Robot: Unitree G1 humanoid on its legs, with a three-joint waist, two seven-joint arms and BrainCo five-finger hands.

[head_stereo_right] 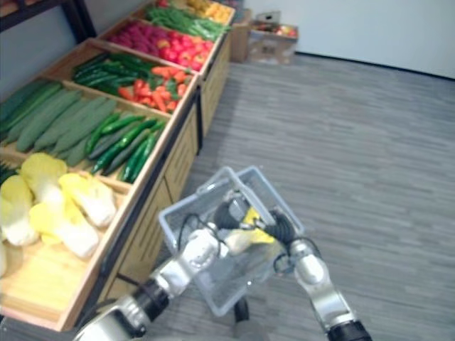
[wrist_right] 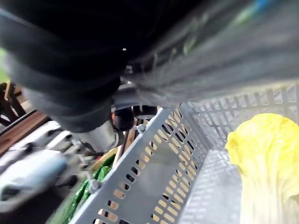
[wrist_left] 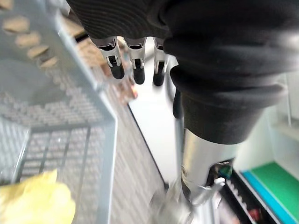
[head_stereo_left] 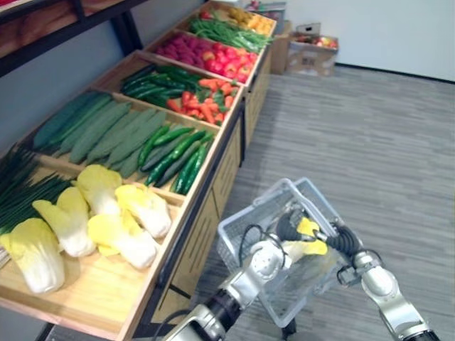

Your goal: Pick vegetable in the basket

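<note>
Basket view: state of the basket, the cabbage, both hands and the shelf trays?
basket, open-topped, one cabbage inside
cabbage, lying in the basket, not gripped by the left hand
left hand, open, over the basket
right hand, at the basket's rim
shelf trays, stocked with vegetables

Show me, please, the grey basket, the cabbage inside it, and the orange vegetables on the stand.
grey basket [wrist_right: 154,163], right wrist view, on its perforated side wall.
cabbage [wrist_right: 264,149], right wrist view, on its yellow leaves.
orange vegetables [head_stereo_left: 206,106], left eye view, middle of the pile.
</note>
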